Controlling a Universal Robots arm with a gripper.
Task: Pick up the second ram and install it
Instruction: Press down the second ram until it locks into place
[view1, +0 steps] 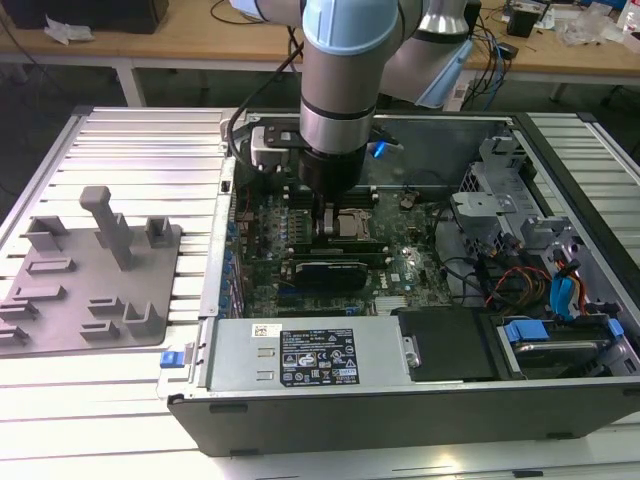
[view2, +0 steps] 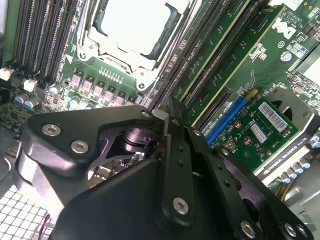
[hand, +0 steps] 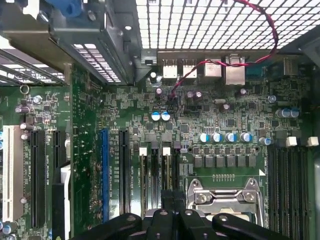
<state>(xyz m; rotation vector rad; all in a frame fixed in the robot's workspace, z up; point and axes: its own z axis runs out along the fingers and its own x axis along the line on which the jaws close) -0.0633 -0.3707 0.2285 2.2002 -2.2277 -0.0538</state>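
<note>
second ram (hand: 166, 172) upright in motherboard (hand: 220, 125) slot beneath gripper (hand: 172, 212).

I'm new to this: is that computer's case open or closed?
Open. The computer case has no cover on top: its green motherboard lies exposed and the arm reaches down inside.

The open computer case (view1: 420, 330) lies on the slatted table (view1: 140, 140), with the fixture plate (view1: 85, 285) at its 9 o'clock in the exterior view. Inside, the motherboard (view1: 400, 265) sits toward 10 o'clock, the power supply (view1: 310, 355) along the 6 o'clock wall, the drive cage (view1: 550, 300) at 3 o'clock. The arm (view1: 335, 90) reaches down from 12 o'clock, its gripper (view1: 330, 215) beside the processor socket (view1: 352, 226), memory slots (hand: 287, 185) flanking that socket (hand: 225, 192)
</note>
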